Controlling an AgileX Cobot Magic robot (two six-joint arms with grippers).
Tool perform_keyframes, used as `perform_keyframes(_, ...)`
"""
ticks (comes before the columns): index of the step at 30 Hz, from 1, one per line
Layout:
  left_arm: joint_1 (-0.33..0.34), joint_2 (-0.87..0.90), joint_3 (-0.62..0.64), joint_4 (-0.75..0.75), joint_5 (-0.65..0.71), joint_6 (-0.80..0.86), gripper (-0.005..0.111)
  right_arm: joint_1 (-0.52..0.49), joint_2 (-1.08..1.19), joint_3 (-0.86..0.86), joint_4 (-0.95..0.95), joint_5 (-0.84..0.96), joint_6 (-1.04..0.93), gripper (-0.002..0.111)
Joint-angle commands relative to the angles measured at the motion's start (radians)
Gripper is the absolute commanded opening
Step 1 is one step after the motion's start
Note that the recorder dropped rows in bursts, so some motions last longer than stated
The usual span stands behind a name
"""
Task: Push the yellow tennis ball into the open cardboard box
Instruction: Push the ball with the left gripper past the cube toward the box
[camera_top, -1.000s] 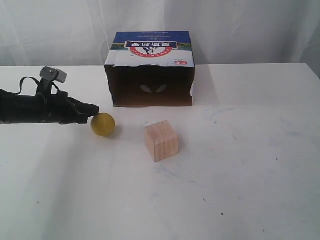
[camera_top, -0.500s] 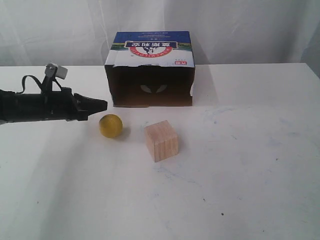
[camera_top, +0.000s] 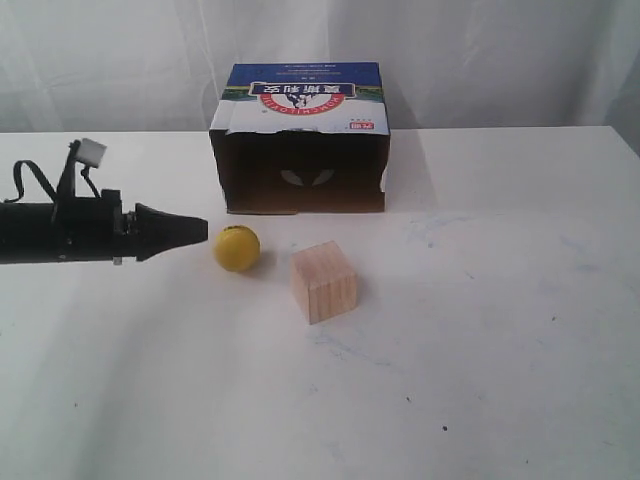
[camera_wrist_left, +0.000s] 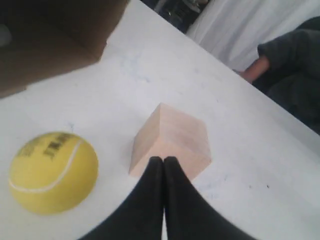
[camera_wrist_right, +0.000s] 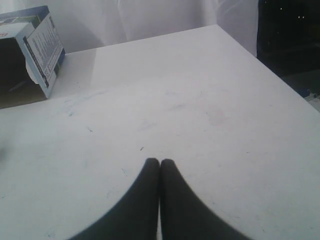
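The yellow tennis ball (camera_top: 236, 248) (camera_wrist_left: 53, 171) rests on the white table in front of the open cardboard box (camera_top: 300, 140) (camera_wrist_left: 47, 35), whose dark opening faces the camera in the exterior view. My left gripper (camera_top: 203, 232) (camera_wrist_left: 163, 160) is shut with nothing in it, its tip just left of the ball with a small gap between them. My right gripper (camera_wrist_right: 159, 162) is shut and empty over bare table; it does not show in the exterior view.
A pale wooden cube (camera_top: 323, 281) (camera_wrist_left: 172, 140) stands right of the ball, in front of the box's right half. White curtains hang behind the table (camera_top: 500, 330). The table's far edge (camera_wrist_right: 260, 55) shows in the right wrist view.
The ball has rolled to the right and slightly toward the box. My left gripper rose and followed it, then drew back a little to the left, still raised.
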Motion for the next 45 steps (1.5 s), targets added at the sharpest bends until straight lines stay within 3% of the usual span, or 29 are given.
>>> perform_keyframes(1,-0.011,-0.004,0.023,0.050,-0.082,-0.006,0.000,-0.005,-0.006,0.001,-0.002,-0.009,0.002,0.000)
perform_keyframes(7,-0.019,0.048,0.016,0.059,-0.130,0.004,0.000,-0.005,-0.006,0.001,-0.002,-0.009,0.002,0.000)
perform_keyframes(14,-0.105,0.137,-0.065,0.054,-0.136,0.011,0.000,-0.005,-0.006,0.001,-0.002,-0.009,0.002,0.000)
perform_keyframes(20,-0.157,0.177,-0.182,0.050,-0.245,0.011,0.000,-0.005,-0.006,0.001,-0.002,-0.009,0.036,0.000)
perform_keyframes(31,-0.187,0.310,-0.410,0.034,-0.177,-0.070,0.000,-0.005,-0.006,0.001,-0.002,-0.009,0.036,0.000)
perform_keyframes(45,-0.230,0.415,-0.523,0.018,-0.162,-0.088,0.000,-0.005,-0.006,0.001,-0.002,-0.009,0.036,0.000)
